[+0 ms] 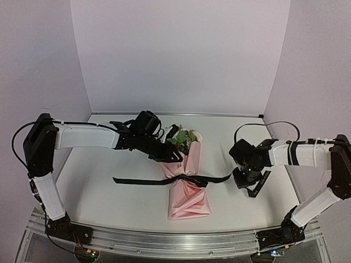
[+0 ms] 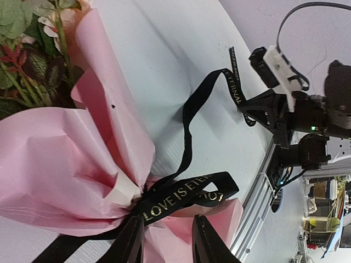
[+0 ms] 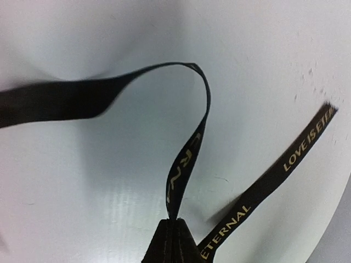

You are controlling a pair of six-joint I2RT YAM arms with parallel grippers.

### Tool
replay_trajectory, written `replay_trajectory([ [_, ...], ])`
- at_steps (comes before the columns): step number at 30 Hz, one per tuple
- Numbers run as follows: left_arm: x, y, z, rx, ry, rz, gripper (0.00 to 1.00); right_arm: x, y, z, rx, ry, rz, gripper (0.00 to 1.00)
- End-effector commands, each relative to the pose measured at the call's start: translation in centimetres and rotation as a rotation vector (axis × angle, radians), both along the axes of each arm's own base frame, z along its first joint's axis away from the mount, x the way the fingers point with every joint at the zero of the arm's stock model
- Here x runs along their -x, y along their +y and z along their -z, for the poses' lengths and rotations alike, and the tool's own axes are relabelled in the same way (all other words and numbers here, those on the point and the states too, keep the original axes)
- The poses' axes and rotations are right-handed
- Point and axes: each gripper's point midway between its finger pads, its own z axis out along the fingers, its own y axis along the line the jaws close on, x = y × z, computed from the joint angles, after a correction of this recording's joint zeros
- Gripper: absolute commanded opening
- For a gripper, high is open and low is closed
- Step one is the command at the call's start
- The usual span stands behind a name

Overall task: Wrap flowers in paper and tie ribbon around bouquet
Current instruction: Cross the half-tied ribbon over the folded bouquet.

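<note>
Ribbon (image 1: 137, 180) clamped in the right gripper (image 3: 175, 230) may drag the bouquet (image 1: 186, 200) sideways, with the left gripper (image 2: 168, 222) standing parted.

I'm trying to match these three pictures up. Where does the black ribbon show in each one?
Top view: ribbon crosses the middle, around the pink bouquet, running to the right gripper, its loose end lying on the table beyond.
Left wrist: ribbon at bottom centre, tied round the bouquet, one tail rising up-right.
Right wrist: ribbon arcs from the left edge down to bottom centre.
Shared landmark: the right gripper pinching the ribbon's tail, seen in all three.
</note>
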Motion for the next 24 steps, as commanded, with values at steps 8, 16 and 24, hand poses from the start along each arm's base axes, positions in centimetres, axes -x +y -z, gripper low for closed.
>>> replay_trajectory([
  [8,-5.0,6.4,-8.0,0.155,-0.164,-0.106,0.37,1.1,15.4,-18.6,-0.344,0.094,-0.451,0.00],
  [16,-2.2,7.0,-11.2,0.272,-0.304,0.026,0.48,4.0,20.2,-21.8,-0.474,0.246,-0.444,0.00],
  [24,1.9,4.8,-11.4,0.427,-0.501,0.189,0.58,4.8,22.3,-22.1,-0.594,0.296,-0.424,0.00],
])
